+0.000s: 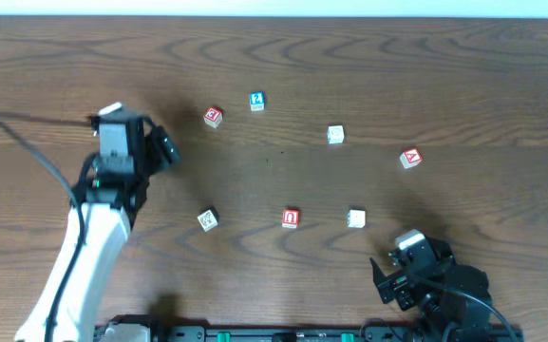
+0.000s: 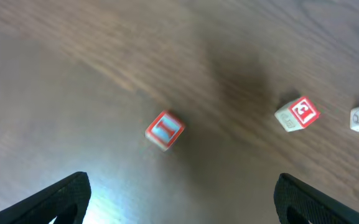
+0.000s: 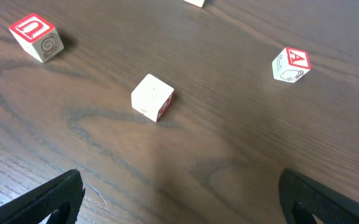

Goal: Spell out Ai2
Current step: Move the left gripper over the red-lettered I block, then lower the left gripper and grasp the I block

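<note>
Left gripper (image 2: 182, 183) gapes wide, I cube (image 2: 165, 130) standing apart.

Table (image 1: 349, 57): dark brown wood-grain top, filling all three views, with wavy grain and ring figures plain in the close views. Its far edge runs along the top of the overhead view, with a pale strip (image 1: 274, 8) beyond it; wall or floor cannot be told. Lighting is even with soft shadows, and a pale sheen (image 2: 114, 186) lies on the wood in the left wrist view.
</note>
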